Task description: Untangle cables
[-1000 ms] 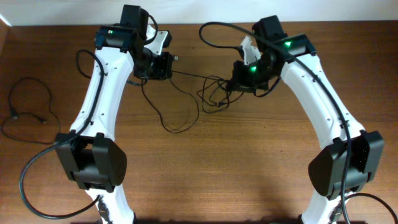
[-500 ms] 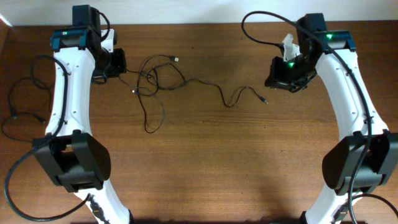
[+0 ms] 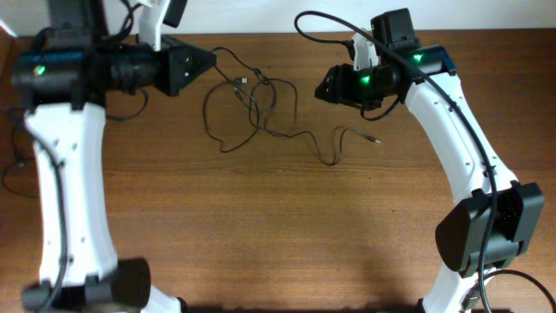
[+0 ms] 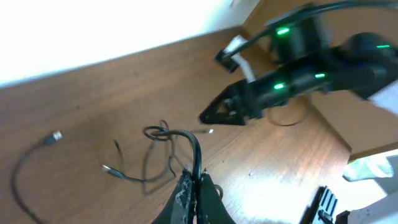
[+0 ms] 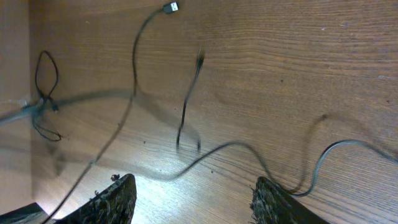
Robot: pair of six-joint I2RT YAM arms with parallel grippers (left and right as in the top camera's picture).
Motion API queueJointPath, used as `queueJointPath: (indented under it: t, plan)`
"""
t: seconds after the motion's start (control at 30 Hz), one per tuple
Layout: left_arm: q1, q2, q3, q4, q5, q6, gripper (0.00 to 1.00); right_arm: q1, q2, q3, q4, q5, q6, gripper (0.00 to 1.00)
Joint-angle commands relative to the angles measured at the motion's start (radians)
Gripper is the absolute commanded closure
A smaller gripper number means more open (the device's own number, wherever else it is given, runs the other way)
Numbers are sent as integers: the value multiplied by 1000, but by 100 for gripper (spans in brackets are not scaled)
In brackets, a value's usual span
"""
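Note:
The cables [image 3: 259, 104] lie as thin black loops on the wooden table [image 3: 278, 235], one strand trailing right to a small plug [image 3: 375, 139]. My left gripper [image 3: 207, 60] is raised at the upper left and shut on one cable, which runs from its tips down into the loops. In the left wrist view its jaws [image 4: 198, 180] pinch that cable [image 4: 194, 146]. My right gripper [image 3: 321, 88] hovers just right of the loops and points left. Its fingers [image 5: 118, 194] stand open with nothing between them, above a strand on the table [image 5: 224, 149]. A USB plug [image 5: 169, 7] lies further off.
Another thin black cord [image 3: 9, 174] lies at the table's far left edge, partly behind my left arm. The white wall runs along the table's back edge. Both arm bases stand at the front corners.
The right gripper has opened and swung left toward the loops, with the cable end left lying on the table. The left gripper rose and moved right, still pinching its cable.

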Motion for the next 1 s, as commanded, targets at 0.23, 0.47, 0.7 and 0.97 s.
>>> queueJointPath:
  t: [0.23,0.47,0.7,0.97]
  plan:
    - [2,-71,14,-6,-17,-6,100,98,-13,-2,-6,-14,19,39]
    - [2,-71,14,-21,-17,-6,100,156,-10,-3,-17,-13,11,39]
    - [2,-71,14,-21,-17,-6,100,177,29,-3,54,-13,53,39]
    - [2,-71,14,-39,-17,-6,100,180,55,-3,155,-13,-115,26]
